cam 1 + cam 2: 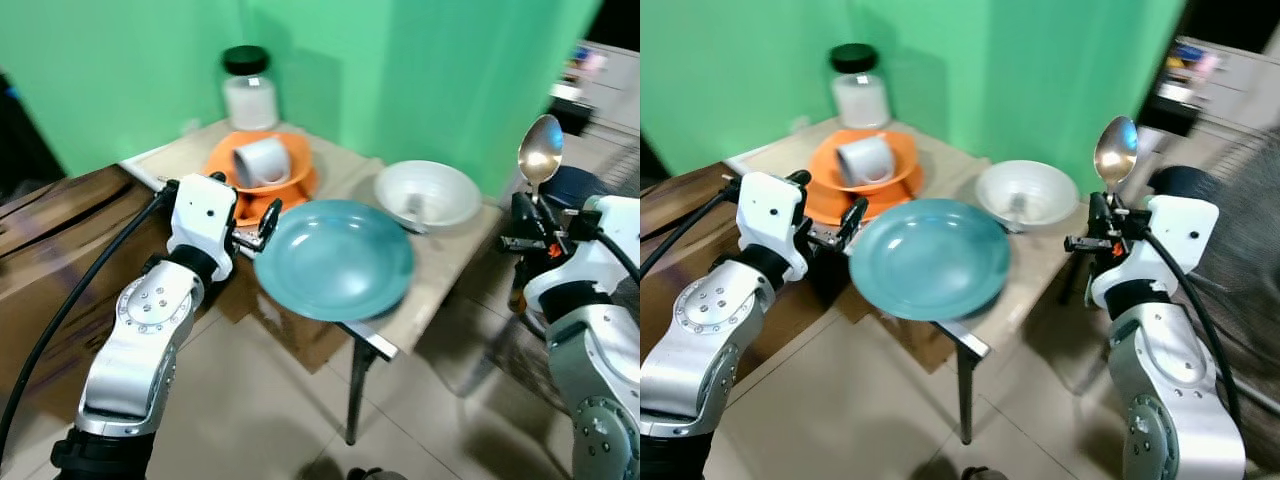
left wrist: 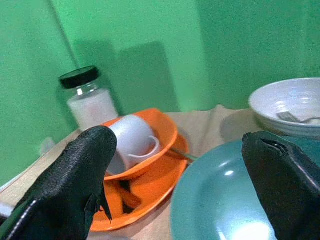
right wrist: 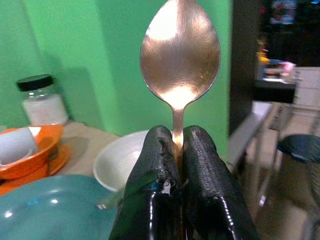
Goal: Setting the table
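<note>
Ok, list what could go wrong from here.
The teal plate juts past the table's near edge, with the open left tool well above it, so a nudge might tip it off. The right tool pinches the spoon high on its handle, upright beside the table, so it could pivot or slip.

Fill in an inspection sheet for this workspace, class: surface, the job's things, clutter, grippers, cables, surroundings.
Surface: small beige table, its corner toward the robot.
Job's things: teal plate at the near edge; white bowl with a fork inside; spoon held upright; orange bowl holding a tipped white mug, on an orange plate.
Clutter: black-lidded jar at the back.
Grippers: left gripper open well above the teal plate; right gripper shut on the spoon's handle.
Cables: black cable along the left arm.
Surroundings: green backdrop, tiled floor.
</note>
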Motion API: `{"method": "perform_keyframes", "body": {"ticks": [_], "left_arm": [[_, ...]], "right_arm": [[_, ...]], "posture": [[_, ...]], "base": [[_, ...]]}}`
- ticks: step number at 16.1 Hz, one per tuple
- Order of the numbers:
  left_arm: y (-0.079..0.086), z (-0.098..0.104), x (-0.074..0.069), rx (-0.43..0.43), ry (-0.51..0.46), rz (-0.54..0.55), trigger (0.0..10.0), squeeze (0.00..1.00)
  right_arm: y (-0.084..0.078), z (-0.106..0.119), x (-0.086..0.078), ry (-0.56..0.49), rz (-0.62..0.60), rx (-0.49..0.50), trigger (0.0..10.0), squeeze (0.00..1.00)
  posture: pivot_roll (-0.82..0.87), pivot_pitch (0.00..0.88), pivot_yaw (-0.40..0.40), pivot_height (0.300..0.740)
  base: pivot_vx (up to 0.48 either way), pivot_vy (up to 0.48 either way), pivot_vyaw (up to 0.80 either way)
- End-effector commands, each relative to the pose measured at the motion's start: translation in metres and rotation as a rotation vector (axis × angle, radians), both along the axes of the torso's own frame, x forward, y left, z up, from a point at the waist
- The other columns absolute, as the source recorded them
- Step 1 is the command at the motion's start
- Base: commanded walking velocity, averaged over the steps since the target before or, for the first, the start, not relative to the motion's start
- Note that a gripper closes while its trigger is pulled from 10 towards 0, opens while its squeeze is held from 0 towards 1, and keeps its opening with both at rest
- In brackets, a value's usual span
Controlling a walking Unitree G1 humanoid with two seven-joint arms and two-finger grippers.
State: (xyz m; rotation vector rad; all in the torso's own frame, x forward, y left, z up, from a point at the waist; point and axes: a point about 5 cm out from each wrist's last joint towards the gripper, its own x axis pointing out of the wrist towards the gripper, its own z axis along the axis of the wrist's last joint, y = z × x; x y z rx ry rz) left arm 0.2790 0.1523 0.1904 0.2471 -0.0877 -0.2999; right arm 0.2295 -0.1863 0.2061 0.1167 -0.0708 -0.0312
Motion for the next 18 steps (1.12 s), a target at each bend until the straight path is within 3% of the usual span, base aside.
{"method": "perform_keyframes", "body": {"ticks": [1,3,6,18], "left_arm": [[0.004,0.002,-0.001,0.011,-0.013,0.024,10.0,0.00],[0.005,0.006,0.000,0.005,-0.027,0.026,10.0,0.00],[0.006,0.008,0.001,0.014,-0.037,0.022,10.0,0.00],[0.010,-0.004,-0.002,0.012,0.009,0.026,10.0,0.00]], "right_arm": [[-0.002,-0.003,0.000,0.008,-0.017,0.046,10.0,0.00],[-0.002,-0.003,0.003,-0.002,-0.030,0.094,10.0,0.00],[0.006,0.002,0.010,-0.038,0.007,0.062,10.0,0.00],[0.000,-0.025,0.005,0.096,-0.099,0.053,10.0,0.00]], "posture": [[-0.01,0.000,0.013,0.740],[0.00,0.000,0.007,0.740],[0.00,0.000,0.019,0.740],[0.00,0.000,0.021,0.740]], "base": [[0.000,0.000,-0.80],[0.000,0.000,-0.80],[0.000,0.000,-0.80],[0.000,0.000,-0.80]]}}
